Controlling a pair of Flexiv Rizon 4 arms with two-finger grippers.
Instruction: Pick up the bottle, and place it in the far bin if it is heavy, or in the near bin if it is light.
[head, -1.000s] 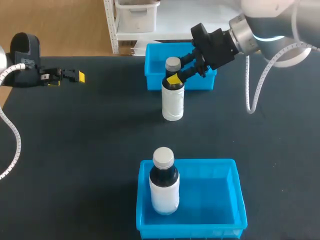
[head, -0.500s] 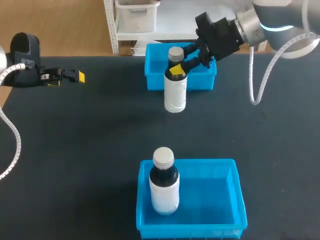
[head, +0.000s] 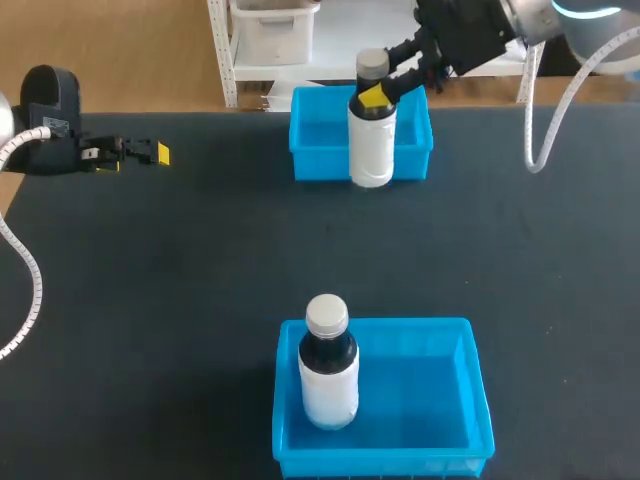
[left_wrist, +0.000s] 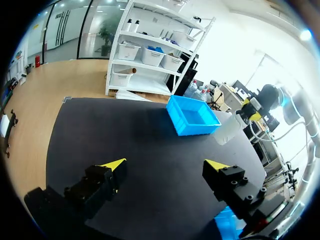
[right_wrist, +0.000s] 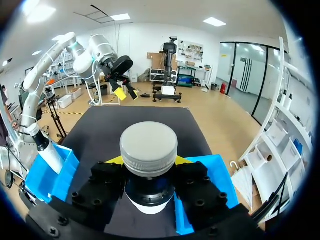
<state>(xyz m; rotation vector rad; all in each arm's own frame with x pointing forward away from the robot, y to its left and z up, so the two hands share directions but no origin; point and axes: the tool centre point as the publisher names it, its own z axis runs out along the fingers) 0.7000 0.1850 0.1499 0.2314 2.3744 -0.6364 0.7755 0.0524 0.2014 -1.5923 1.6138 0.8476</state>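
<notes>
Leftward, the left arm (head: 48, 120) lies low at the tabletop's (head: 200, 280) far left edge, its tool (head: 150, 152) spread open and empty. From the right, the right arm (head: 480, 30) comes in high, its tool (head: 378, 92) clamped on the dark neck of the white-wrapped bottle (head: 372, 150), held upright just by the far bin (head: 315, 160).

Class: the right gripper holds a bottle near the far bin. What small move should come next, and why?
Probably carry the bottle a little farther, over the open inside of the far bin, before lowering. The right gripper is shut on its neck, and the bottle hangs raised at the bin's front wall, seemingly not yet inside.
</notes>
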